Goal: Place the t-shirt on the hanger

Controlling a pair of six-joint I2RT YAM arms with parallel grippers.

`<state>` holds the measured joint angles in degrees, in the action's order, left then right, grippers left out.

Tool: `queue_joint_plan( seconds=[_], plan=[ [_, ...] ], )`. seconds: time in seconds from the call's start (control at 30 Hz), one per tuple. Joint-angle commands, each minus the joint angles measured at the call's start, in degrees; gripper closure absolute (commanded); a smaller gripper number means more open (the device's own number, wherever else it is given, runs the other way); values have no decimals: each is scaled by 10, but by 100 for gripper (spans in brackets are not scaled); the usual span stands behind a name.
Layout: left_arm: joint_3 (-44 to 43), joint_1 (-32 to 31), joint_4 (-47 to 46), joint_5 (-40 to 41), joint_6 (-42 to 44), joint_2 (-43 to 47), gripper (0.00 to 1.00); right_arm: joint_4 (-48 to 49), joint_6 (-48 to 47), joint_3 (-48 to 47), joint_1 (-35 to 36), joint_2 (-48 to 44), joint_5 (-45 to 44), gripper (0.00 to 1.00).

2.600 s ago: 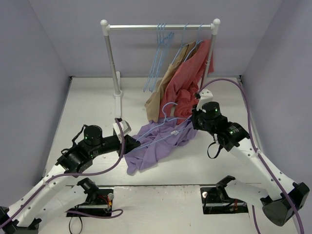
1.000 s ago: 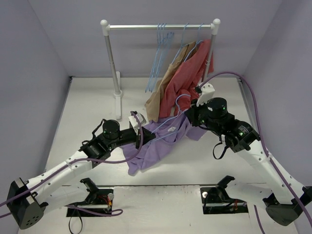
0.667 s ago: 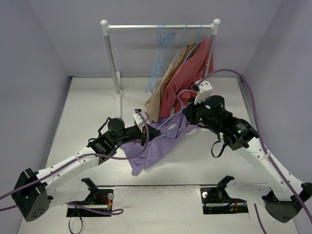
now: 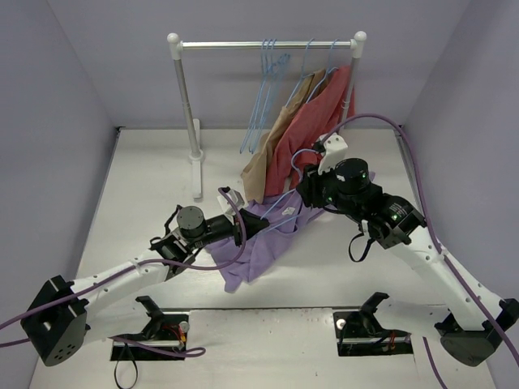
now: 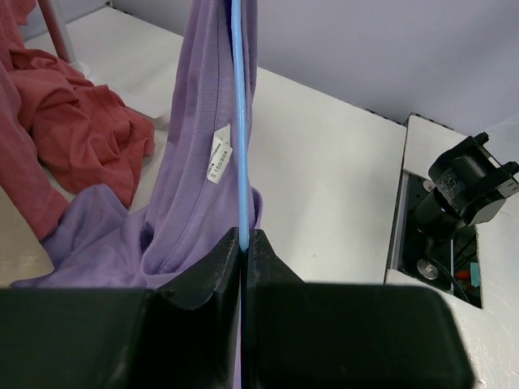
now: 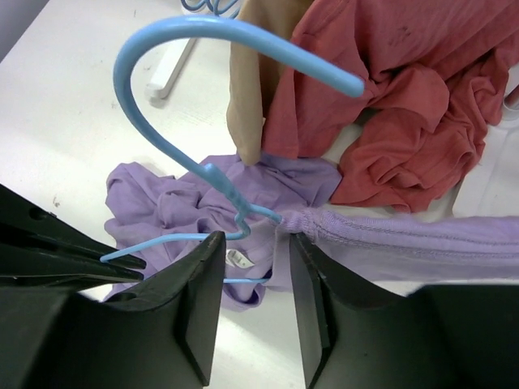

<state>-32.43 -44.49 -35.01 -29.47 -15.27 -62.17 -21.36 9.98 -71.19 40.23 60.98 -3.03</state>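
Observation:
The lavender t-shirt (image 4: 258, 243) lies bunched on the table between my arms, one part lifted. The light-blue hanger (image 4: 280, 201) is threaded into its neck, with the hook up near the right wrist. My left gripper (image 4: 242, 229) is shut on the hanger's wire (image 5: 237, 121), with the t-shirt (image 5: 190, 162) draped beside it. My right gripper (image 6: 255, 243) has its jaws apart just below the hanger's hook (image 6: 162, 49). The gap between them shows the hanger's wire and the t-shirt's neck. The t-shirt's collar (image 6: 389, 231) runs taut from the hanger neck across the right fingertip.
A clothes rack (image 4: 188, 105) stands at the back with several spare blue hangers (image 4: 263, 89). A brick-red garment (image 4: 312, 138) and a tan garment (image 4: 268, 158) hang from it, trailing onto the table right behind the t-shirt. The red garment also shows in the right wrist view (image 6: 389, 97).
My left arm has reached rightward with the hanger wire. My right gripper has moved left and up. The hanger and the t-shirt's neck have risen and drawn closer together.

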Motion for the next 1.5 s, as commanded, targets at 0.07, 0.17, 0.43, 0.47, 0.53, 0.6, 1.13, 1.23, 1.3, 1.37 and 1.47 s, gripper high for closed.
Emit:
queue_joint_plan(
  seconds=[0.07,0.17,0.43,0.47,0.53,0.6,1.13,1.23,1.3,1.37,1.47],
  plan=[
    [-10,-4,-117,-16,-4,11,100,31,-33,-7,3,-30,-22,62],
    [1,-3,-117,-10,0,17,100,23,-48,-4,2,-46,-30,62],
    [11,7,-114,-7,3,20,100,10,-68,-3,3,-72,1,57],
    [9,9,-112,-12,3,20,100,5,-71,-4,3,-74,2,57],
    [7,10,-110,-20,3,21,100,-1,-91,-5,3,-78,-8,56],
    [5,12,-100,-36,6,25,100,-9,-134,-4,2,-84,-3,60],
    [-3,31,-23,-96,18,80,100,-15,-327,19,-70,-64,143,48],
    [-3,31,-10,-105,21,83,100,-15,-344,18,-96,-54,197,47],
    [-2,31,-10,-107,22,85,100,-15,-348,18,-96,-50,210,47],
    [-4,32,-2,-109,29,85,100,-16,-355,25,-96,-42,233,49],
    [-14,32,11,-115,42,84,100,-18,-362,35,-96,-36,272,52]
  ],
)
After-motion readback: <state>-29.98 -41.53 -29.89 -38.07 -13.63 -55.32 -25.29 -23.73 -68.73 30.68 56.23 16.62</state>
